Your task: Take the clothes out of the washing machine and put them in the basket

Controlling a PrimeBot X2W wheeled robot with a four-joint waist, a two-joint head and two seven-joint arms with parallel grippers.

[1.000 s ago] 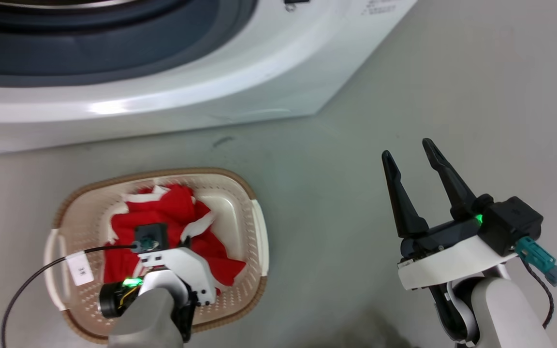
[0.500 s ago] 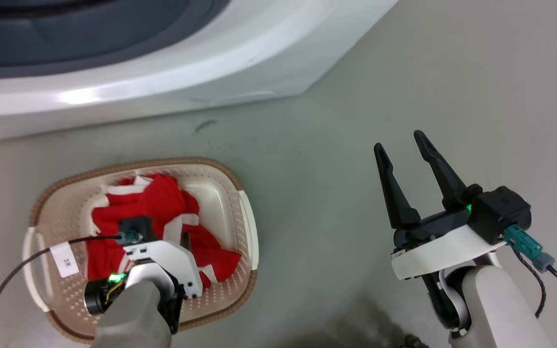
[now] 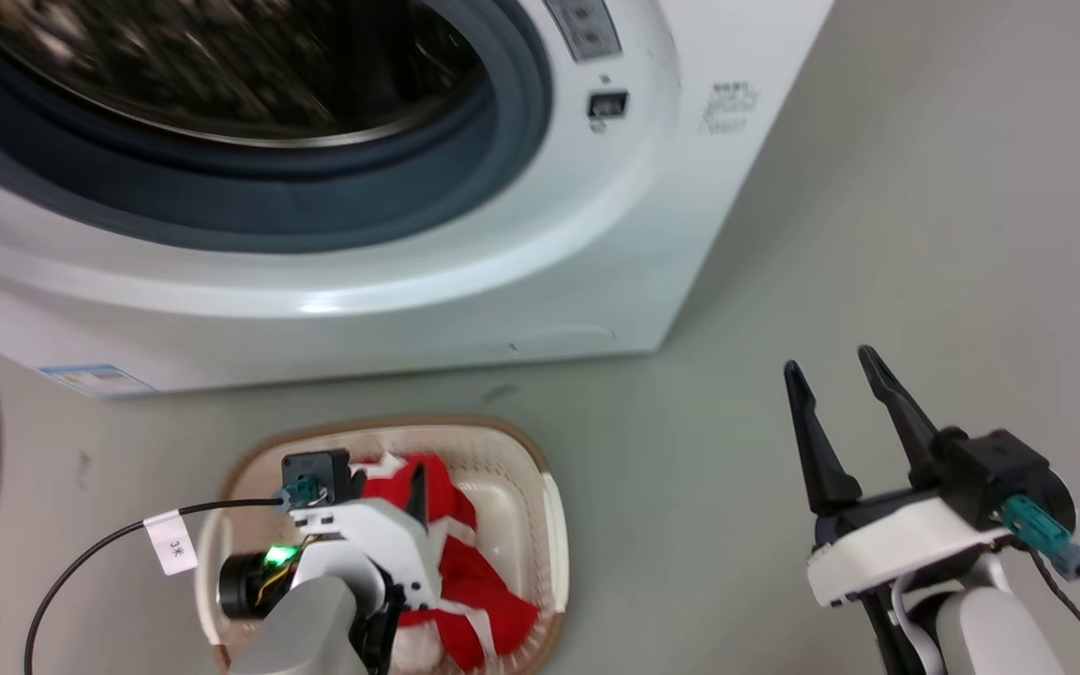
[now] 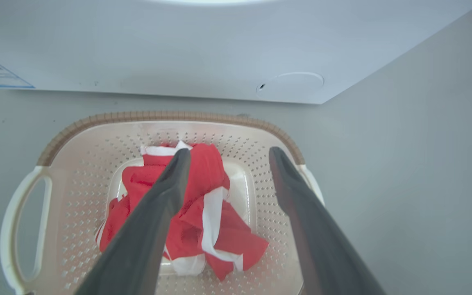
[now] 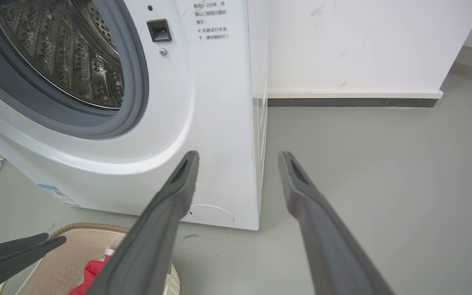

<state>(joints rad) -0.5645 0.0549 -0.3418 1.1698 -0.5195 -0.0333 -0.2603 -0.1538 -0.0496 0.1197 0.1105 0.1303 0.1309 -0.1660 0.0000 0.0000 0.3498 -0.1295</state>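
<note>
We see the washing machine (image 3: 540,272) across the top, porthole open, drum (image 3: 221,66) blurred. The basket (image 3: 554,525) sits on the grey floor (image 3: 877,234) just in front of it, with red-and-white clothes (image 3: 470,581) inside. The left gripper (image 3: 392,480) hangs over the basket, one dark finger (image 3: 419,489) against the red cloth. The right gripper (image 3: 831,364) is at lower right, well apart from the basket, jaws spread, empty.

The grey floor (image 3: 924,187) carries the white washing machine (image 3: 502,281), which stands ahead of the left gripper's (image 4: 228,151) jaws. The basket (image 4: 158,116) sits directly below those parted jaws, near the machine's base but not touching it.
</note>
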